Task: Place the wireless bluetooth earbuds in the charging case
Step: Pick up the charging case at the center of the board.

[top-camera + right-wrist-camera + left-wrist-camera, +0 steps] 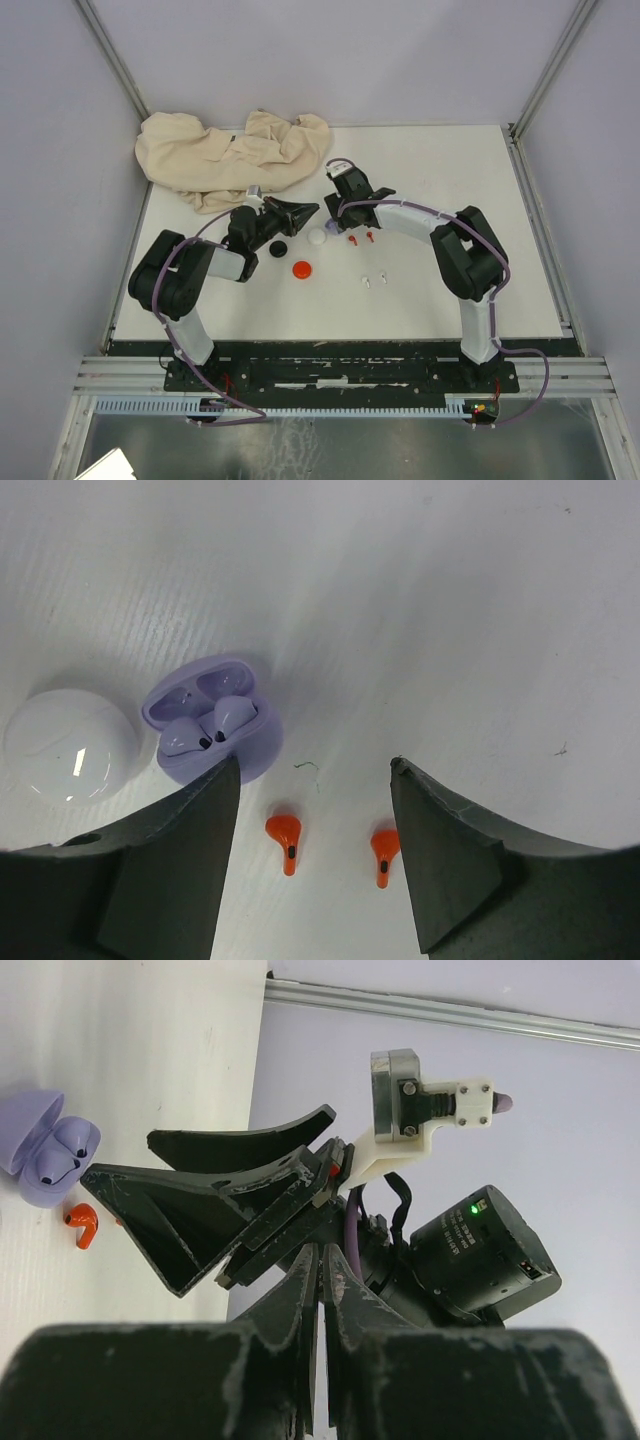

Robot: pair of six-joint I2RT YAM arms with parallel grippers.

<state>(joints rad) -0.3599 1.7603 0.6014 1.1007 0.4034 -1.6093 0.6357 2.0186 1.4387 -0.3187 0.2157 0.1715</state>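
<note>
open case (258,748): purple | loose earbuds (284,840): orange-red | round case (70,745): white | cloth (230,155): beige | table (450,180): white

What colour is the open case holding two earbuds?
The case is light purple, clearest in the right wrist view.

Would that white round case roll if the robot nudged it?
The white round case looks domed and glossy, so it may well rock or skid. It appears closed and hard-shelled, so probably stiff. Small beside the right gripper's fingers, likely light.
</note>
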